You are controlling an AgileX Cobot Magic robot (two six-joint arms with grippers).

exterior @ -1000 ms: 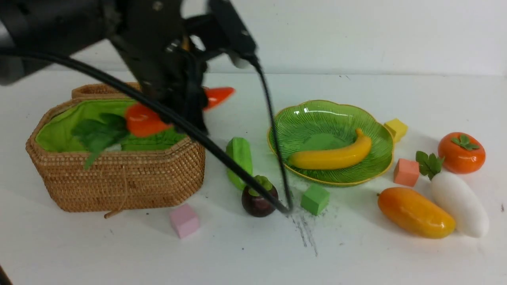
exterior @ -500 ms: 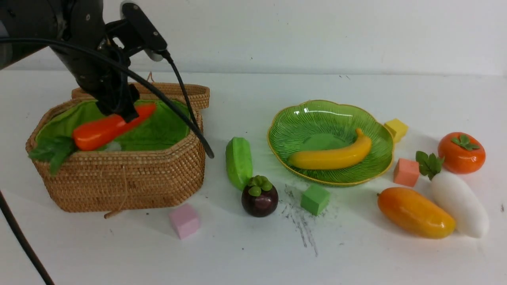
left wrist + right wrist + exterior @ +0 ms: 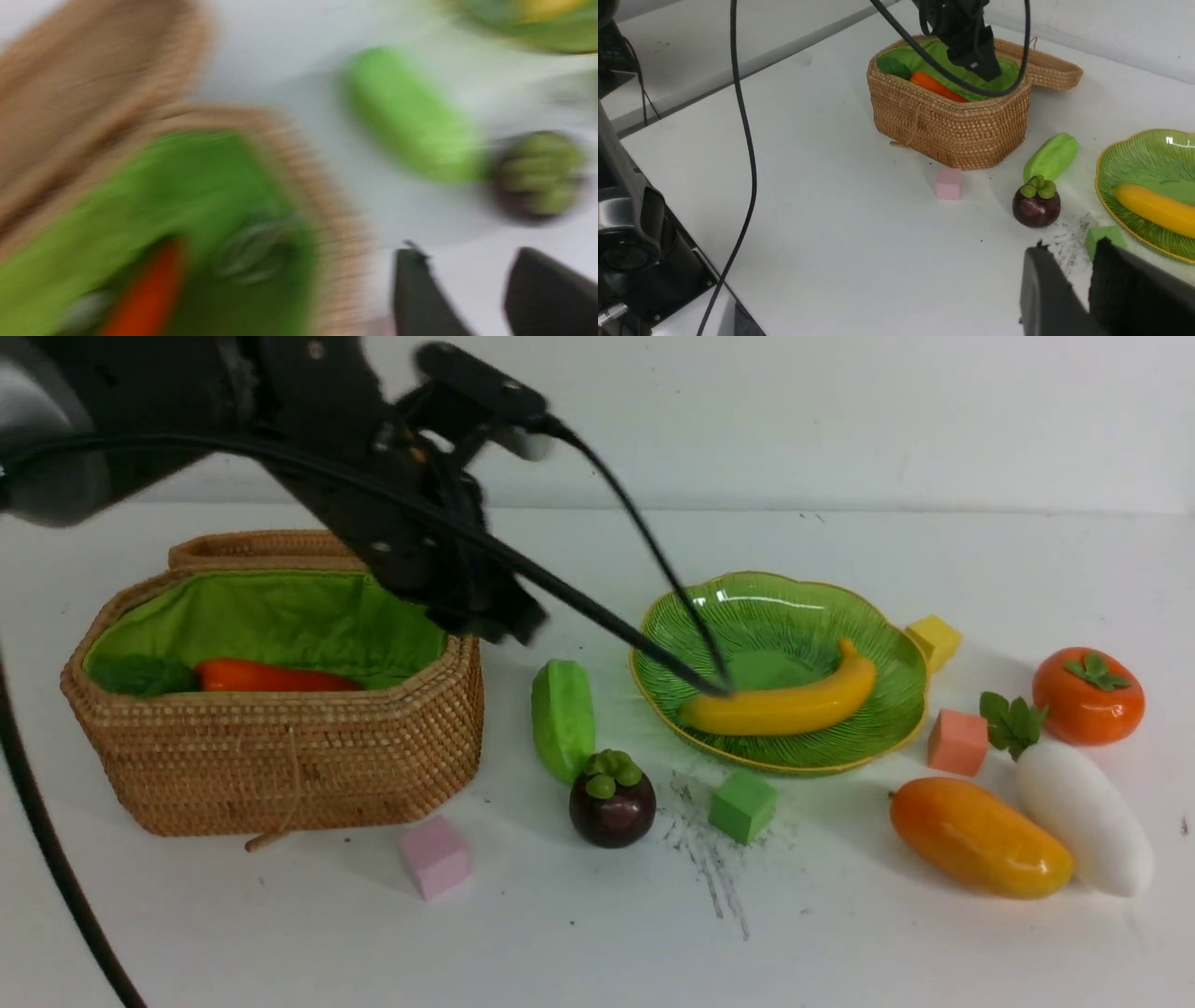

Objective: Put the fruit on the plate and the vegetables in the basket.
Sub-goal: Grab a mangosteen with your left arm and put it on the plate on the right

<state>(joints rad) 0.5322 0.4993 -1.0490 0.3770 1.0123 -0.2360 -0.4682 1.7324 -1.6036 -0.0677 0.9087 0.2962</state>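
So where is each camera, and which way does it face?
Front: between the arms, looking forward over basket and plate; the left arm shows.
Left wrist: on that arm, over the basket's edge; its claw shows.
Right wrist: on that arm, facing basket and plate; its claw and left arm show.
Both wrists share the mangosteen.

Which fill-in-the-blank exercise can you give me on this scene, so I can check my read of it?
1. The orange carrot lies inside the wicker ____.
2. The only fruit on the green plate is the ____.
3. The small cube closest to the basket is coloured ____.
4. The white radish has leaves coloured ____.

Missing words: basket; banana; pink; green.
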